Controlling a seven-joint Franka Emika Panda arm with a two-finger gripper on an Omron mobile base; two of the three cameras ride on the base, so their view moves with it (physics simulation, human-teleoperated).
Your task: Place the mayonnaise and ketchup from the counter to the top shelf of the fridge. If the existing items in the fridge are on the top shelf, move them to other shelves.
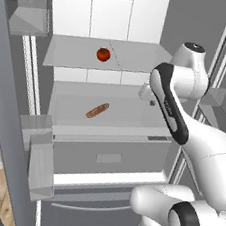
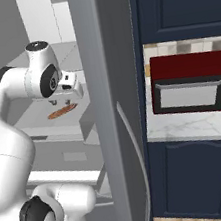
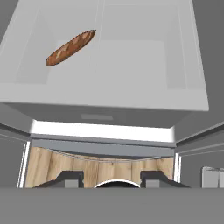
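Note:
The fridge [image 1: 109, 157] stands open in front of me. A small round red fruit [image 1: 103, 54] rests on the top shelf [image 1: 72, 54]. One shelf lower lies a brown elongated loaf [image 1: 97, 110] [image 2: 62, 111] [image 3: 70, 47]. My gripper [image 3: 111, 179] [image 2: 62, 100] [image 1: 148, 98] hovers over the right front part of that lower shelf, pointing down. It is open, with nothing between its fingertips [image 3: 68, 177], and the loaf lies off to one side of it. The mayonnaise and the ketchup are out of view. A stretch of the marbled counter [image 2: 196, 124] shows to the right of the fridge.
Door bins [image 1: 38, 160] hang on the left fridge door, another one [image 1: 29, 16] higher up. The right fridge door [image 2: 114, 107] stands edge-on between the arm and the counter. A dark red microwave [image 2: 191, 82] sits on the counter over navy cabinets [image 2: 194, 180]. Wooden floor [image 3: 100, 168] lies below the fridge front.

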